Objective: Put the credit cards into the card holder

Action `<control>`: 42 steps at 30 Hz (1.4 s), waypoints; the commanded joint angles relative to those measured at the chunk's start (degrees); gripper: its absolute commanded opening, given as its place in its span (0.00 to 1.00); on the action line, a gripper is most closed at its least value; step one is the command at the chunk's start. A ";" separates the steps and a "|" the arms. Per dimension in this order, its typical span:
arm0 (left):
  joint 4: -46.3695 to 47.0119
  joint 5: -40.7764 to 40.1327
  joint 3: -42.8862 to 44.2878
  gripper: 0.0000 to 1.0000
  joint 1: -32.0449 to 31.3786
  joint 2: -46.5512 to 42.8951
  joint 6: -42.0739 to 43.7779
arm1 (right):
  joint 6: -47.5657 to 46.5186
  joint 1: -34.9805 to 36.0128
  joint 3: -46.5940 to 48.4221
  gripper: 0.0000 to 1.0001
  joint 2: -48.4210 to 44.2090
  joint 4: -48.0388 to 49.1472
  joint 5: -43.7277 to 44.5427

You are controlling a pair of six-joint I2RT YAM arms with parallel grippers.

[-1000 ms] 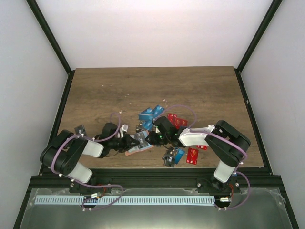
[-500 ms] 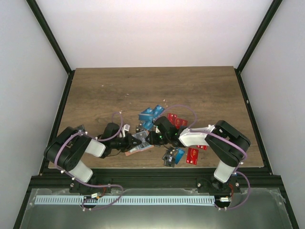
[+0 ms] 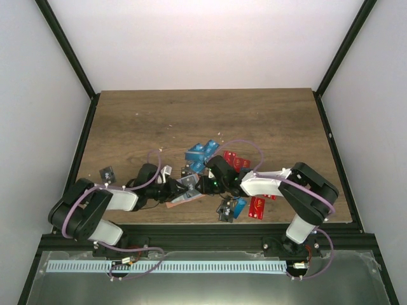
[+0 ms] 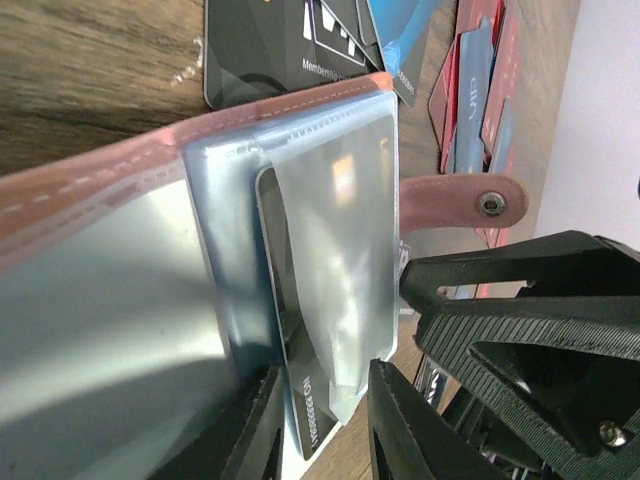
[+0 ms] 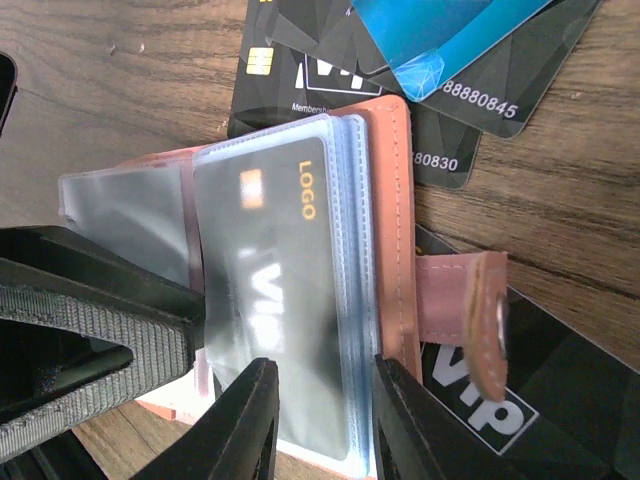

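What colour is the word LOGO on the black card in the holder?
Gold-orange, on the black card; clearest in the right wrist view.

A wood-grain worktop (image 3: 210, 121) fills the middle, its far half bare brown planks. Plain white walls (image 3: 203, 44) stand beyond its far edge, and black frame bars (image 3: 335, 57) rise from both far corners.

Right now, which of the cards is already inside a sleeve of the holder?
The black card with gold LOGO lettering, sitting under a clear plastic sleeve of the open holder. The other black and blue cards lie loose on the table.
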 commanded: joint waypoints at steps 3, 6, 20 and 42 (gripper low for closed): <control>-11.59 -1.77 0.58 0.34 -0.18 -4.90 3.35 | -1.39 0.25 0.49 0.29 -3.21 -3.04 1.96; -14.83 -1.02 0.84 0.45 -0.14 -7.35 3.87 | -1.65 0.25 0.69 0.29 -4.34 -3.61 2.80; -28.18 -8.93 5.43 0.24 -0.19 -15.96 11.98 | -1.81 0.17 0.77 0.33 -6.03 -2.05 -0.88; -21.05 -8.60 6.77 0.04 -0.55 -3.74 14.12 | -1.42 0.17 0.64 0.33 -3.18 0.09 -1.74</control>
